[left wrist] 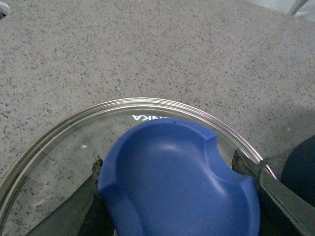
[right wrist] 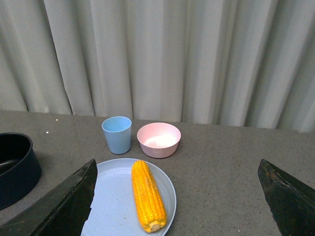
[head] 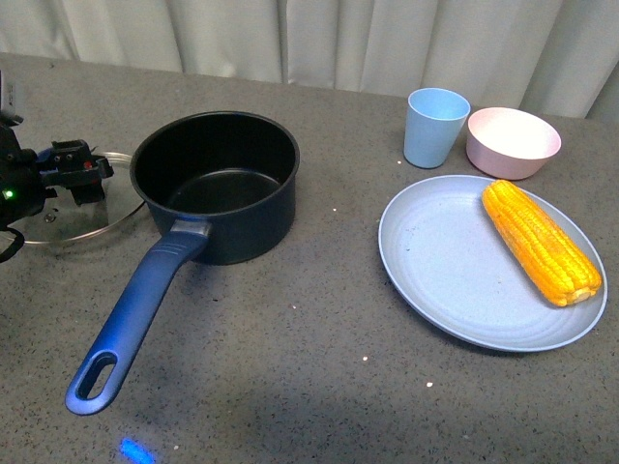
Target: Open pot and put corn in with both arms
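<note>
At far left, the left fingers (left wrist: 74,211) clasp the blue knob of the glass lid (head: 58,220), which lies on the table (head: 309,387). White lettering ending "NKA" shows on the glass. Beside it stands the pot (head: 237,230), open. The corn (head: 540,242) lies on a blue plate (head: 445,266). The right fingers (right wrist: 59,206) are spread wide.

We find open tabletop (head: 329,319) between pot (head: 215,184) and plate (head: 455,280); cup (head: 435,126) and pink bowl (head: 513,142) crowd the plate's far edge, the lid (head: 68,227) the pot's left.
</note>
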